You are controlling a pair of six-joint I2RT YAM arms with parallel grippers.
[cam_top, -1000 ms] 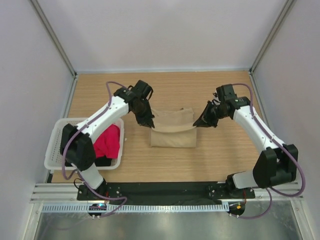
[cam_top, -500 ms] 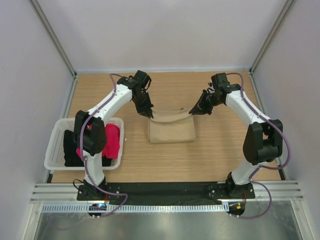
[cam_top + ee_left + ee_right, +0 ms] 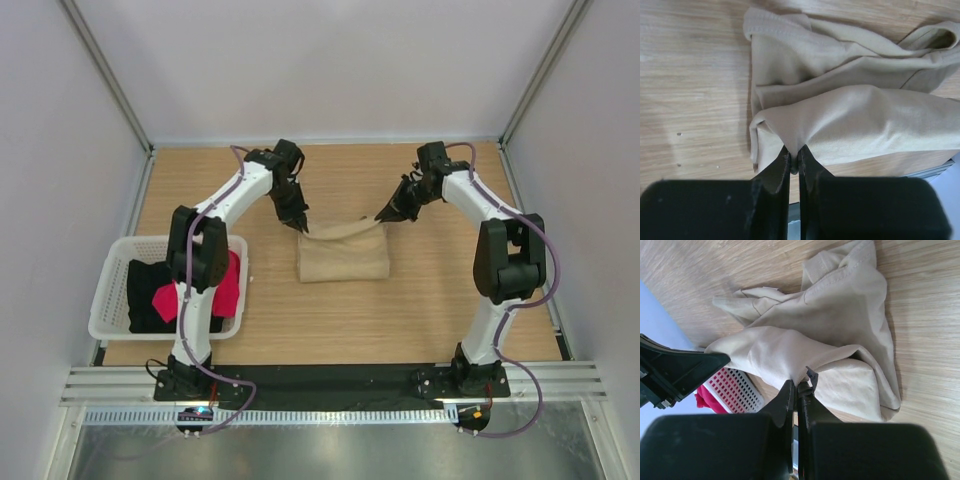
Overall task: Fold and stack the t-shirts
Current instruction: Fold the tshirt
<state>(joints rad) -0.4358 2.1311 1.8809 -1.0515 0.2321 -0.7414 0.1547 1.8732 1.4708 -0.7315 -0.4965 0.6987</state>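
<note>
Soft, even light from above here. Up close my left fingers [image 3: 775,175] blur into black blobs. The shirt [image 3: 865,120] is sharp, with a thin shadow along its left edge.

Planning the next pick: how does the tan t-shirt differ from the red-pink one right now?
The tan t-shirt lies part-folded on the table; the red-pink t-shirt sits bunched in the white basket. The left hand and right hand pinch the tan one's far corners; neither holds the red-pink one. Both are plain cloth.
</note>
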